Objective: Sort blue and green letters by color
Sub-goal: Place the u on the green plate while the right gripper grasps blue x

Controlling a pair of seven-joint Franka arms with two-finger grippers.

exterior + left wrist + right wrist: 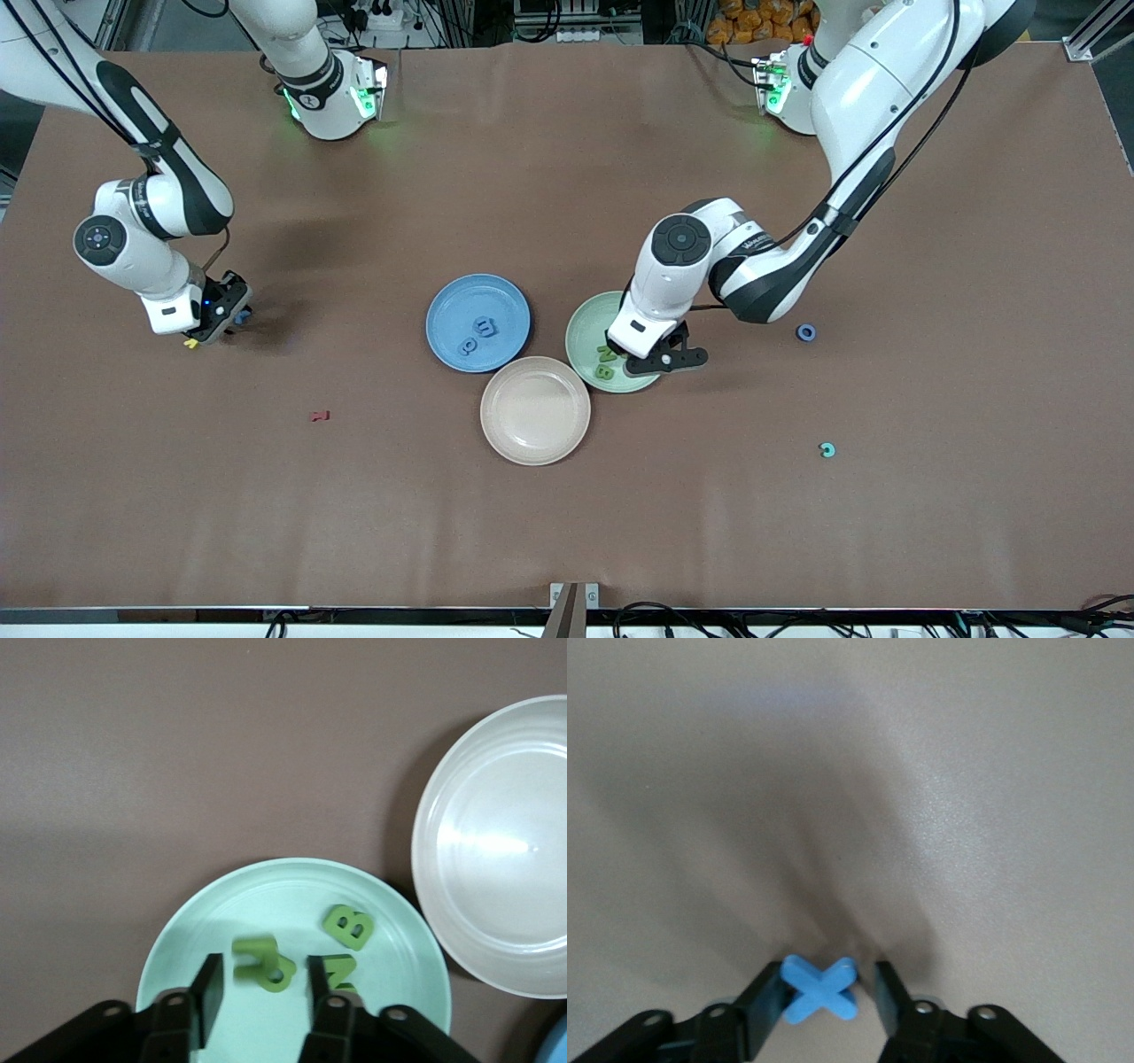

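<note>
My left gripper [623, 353] hangs open low over the green plate [589, 323]. In the left wrist view [261, 988] a blurred olive green letter [263, 961] lies loose between its fingers, on the green plate [221, 921] beside a green N [341, 973] and B [347, 926]. The N [607, 353] and B [605, 372] also show in the front view. My right gripper [226, 319] is down at the table toward the right arm's end, open around a blue X [819, 989]; one finger touches the X, the other stands apart. The blue plate [461, 306] holds two blue letters [485, 327] [467, 346]. A blue ring letter [805, 332] lies loose on the table.
A beige plate [535, 410] sits nearer the front camera, touching both coloured plates. A teal C [827, 450], a dark red letter [320, 416] and a yellow letter [190, 343] beside the right gripper lie on the brown table.
</note>
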